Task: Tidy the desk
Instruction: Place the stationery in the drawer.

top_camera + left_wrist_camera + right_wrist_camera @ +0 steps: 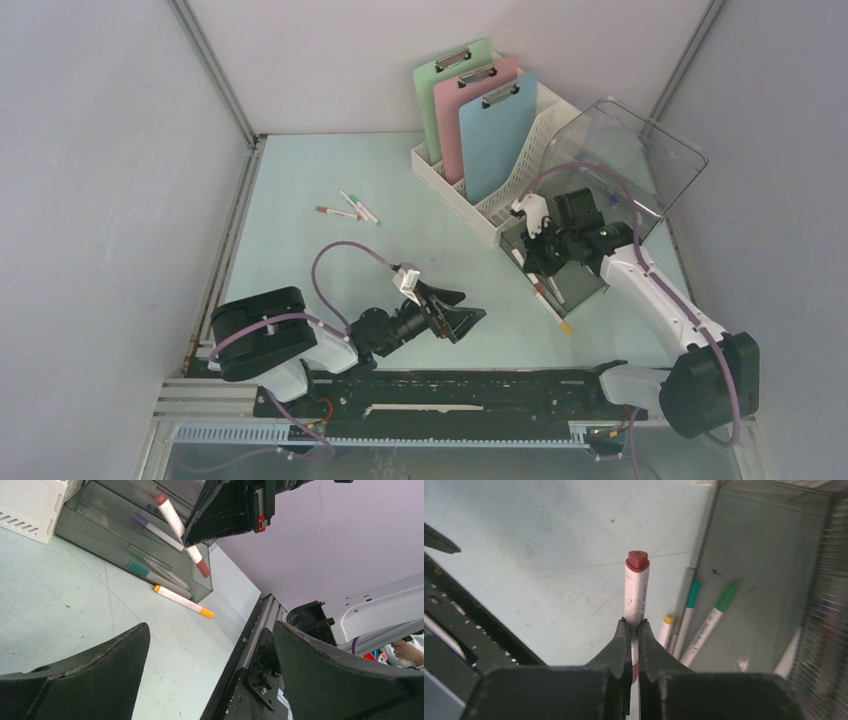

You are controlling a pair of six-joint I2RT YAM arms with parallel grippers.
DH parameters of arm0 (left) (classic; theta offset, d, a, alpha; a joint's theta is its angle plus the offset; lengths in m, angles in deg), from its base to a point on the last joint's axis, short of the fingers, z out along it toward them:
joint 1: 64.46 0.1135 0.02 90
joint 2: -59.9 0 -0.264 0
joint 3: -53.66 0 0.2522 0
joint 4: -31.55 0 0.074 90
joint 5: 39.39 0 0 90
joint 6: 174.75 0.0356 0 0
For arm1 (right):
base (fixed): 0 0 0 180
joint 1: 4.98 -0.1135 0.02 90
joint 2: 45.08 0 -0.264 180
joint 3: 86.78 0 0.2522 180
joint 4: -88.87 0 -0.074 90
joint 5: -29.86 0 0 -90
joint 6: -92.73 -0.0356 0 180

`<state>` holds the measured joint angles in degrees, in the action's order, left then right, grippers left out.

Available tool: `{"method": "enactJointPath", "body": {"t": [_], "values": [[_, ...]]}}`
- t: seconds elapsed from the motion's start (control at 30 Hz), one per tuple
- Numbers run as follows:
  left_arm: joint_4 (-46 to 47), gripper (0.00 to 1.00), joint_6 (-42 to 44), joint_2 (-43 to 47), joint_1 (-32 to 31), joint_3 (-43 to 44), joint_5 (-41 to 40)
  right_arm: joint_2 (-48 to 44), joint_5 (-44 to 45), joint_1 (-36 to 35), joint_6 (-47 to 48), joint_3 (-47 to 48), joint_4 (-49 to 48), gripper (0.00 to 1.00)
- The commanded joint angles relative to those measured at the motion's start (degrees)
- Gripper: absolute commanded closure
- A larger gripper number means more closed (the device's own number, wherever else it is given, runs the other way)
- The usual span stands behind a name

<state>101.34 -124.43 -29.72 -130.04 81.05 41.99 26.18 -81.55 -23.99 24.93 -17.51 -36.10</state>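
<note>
The pale mint-blue desk fills the middle of the top view. My right gripper is shut on a white marker with red caps, held at a slant above the desk at the near left corner of a smoky clear tray. From the left wrist view that marker hangs tilted over the tray. Teal and green capped markers lie inside the tray. My left gripper hovers near the front edge, open with nothing between its fingers.
An orange-capped marker lies on the desk against the tray's outer wall. Loose markers lie at the left centre. A white file rack at the back holds green, pink and blue clipboards. The arms' black rail runs along the front.
</note>
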Motion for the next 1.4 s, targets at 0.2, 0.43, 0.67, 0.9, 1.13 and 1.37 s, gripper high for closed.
{"method": "enactJointPath", "body": {"t": [0.2,0.43,0.67,0.9,1.13,1.37], "values": [[2.76,0.0,-0.11,-0.05,0.28,1.18,-0.19,-3.51,14.96,3.53,1.78,-2.07,-4.46,1.0],[2.76,0.0,0.39,0.8,0.3,0.52,-0.58,0.66,18.62,3.89,2.66,-2.31,-4.57,1.0],[2.76,0.0,0.66,1.38,0.37,-0.24,-0.91,5.48,20.38,3.58,2.89,-2.24,-3.85,0.98],[2.85,0.0,0.66,2.03,0.37,-1.33,-1.51,8.26,20.89,3.36,2.87,-2.18,-3.41,0.91],[2.85,0.0,0.83,2.61,0.37,-2.07,-2.02,9.59,20.72,3.05,2.91,-1.89,-2.72,0.86],[2.94,0.0,0.85,2.62,0.37,-2.21,-2.25,9.35,20.4,3.01,2.94,-1.92,-2.43,0.75]]}}
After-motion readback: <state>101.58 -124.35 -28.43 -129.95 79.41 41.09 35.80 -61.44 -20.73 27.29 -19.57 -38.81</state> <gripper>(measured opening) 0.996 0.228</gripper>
